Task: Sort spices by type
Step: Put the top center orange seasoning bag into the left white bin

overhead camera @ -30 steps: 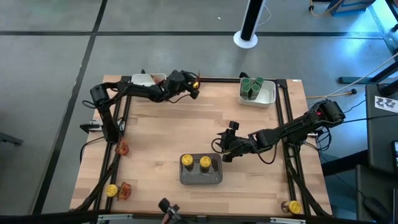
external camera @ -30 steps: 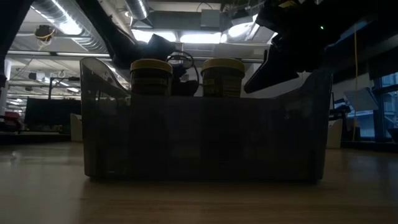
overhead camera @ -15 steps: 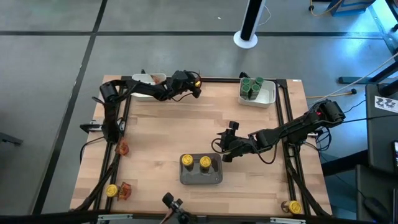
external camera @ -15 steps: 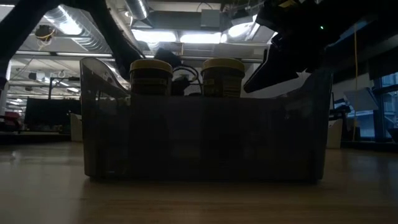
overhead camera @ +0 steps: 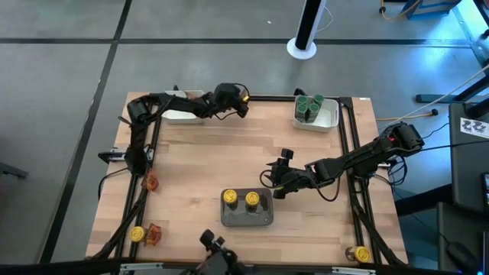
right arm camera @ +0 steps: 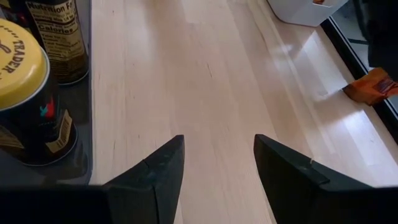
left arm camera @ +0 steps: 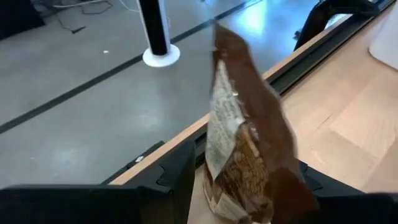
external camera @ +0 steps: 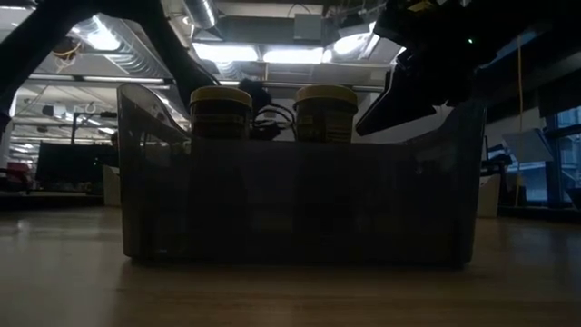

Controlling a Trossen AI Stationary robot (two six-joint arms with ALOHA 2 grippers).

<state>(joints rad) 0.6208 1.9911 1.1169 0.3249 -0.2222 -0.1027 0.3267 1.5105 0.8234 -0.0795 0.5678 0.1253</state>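
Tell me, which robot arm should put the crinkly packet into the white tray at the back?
The left. Its gripper already holds the reddish packet beside that white tray; the right gripper hangs open by the grey tray.

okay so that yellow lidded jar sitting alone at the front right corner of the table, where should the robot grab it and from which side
Judging from the high view, the yellow-lidded jar stands upright, its round lid facing up, just inside the dark frame rail. Grip the cylindrical body just below the lid, coming straight down from above, fingers closing across the jar parallel to the rail. The right end effector, open beside the grey tray, is nearest.
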